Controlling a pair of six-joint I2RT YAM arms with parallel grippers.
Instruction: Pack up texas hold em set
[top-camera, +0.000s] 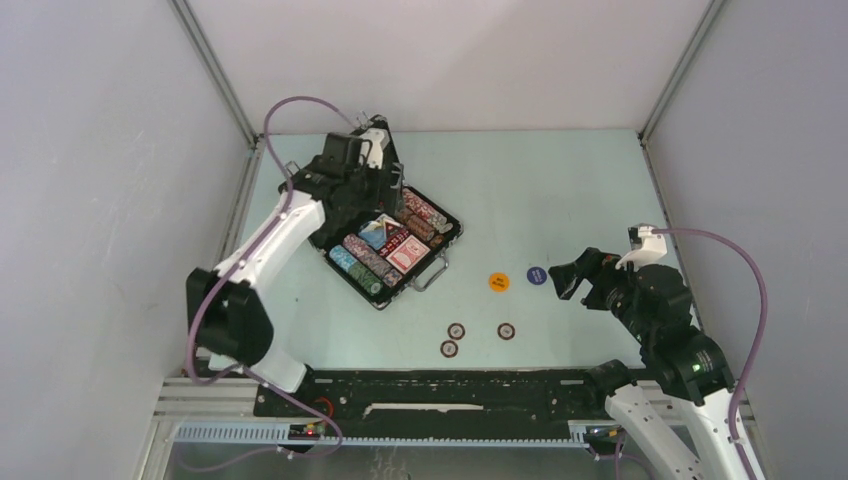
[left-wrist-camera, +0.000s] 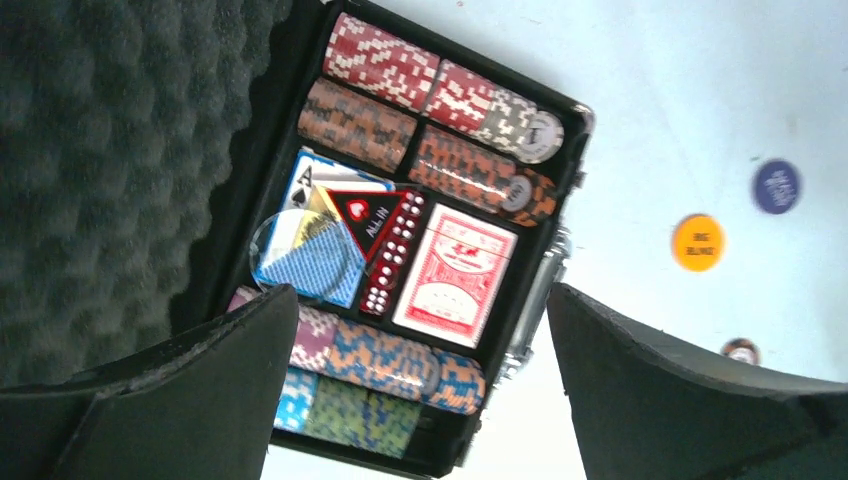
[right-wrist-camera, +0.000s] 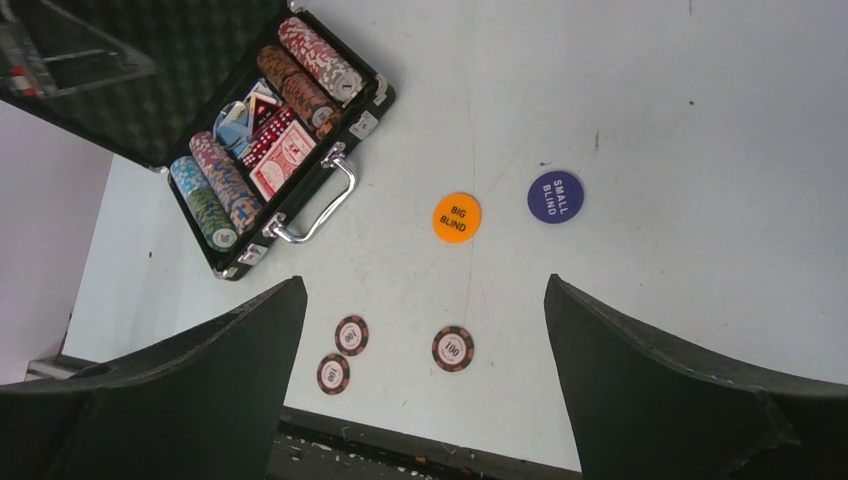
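Chips (right-wrist-camera: 453, 348) lying loose number three, round buttons (right-wrist-camera: 456, 217) two.

case (top-camera: 452, 236) left of two buttons (top-camera: 499, 282), three chips (top-camera: 456, 330) nearer

The briefcase (right-wrist-camera: 380, 90) has a black shell edged in bright metal trim. Its handle (right-wrist-camera: 320, 205), at eleven o'clock of the loose chips (left-wrist-camera: 380, 62), is polished, mirror-like metal. Dark egg-crate foam (left-wrist-camera: 110, 150), matt and bumpy, lines the lid. The chips look like smooth, faintly glossy plastic, and the red deck (left-wrist-camera: 455, 275) like printed card. The desk (right-wrist-camera: 680, 90) is pale, matt and smooth, lightly scuffed. The orange button (right-wrist-camera: 456, 217) looks like flat plastic.
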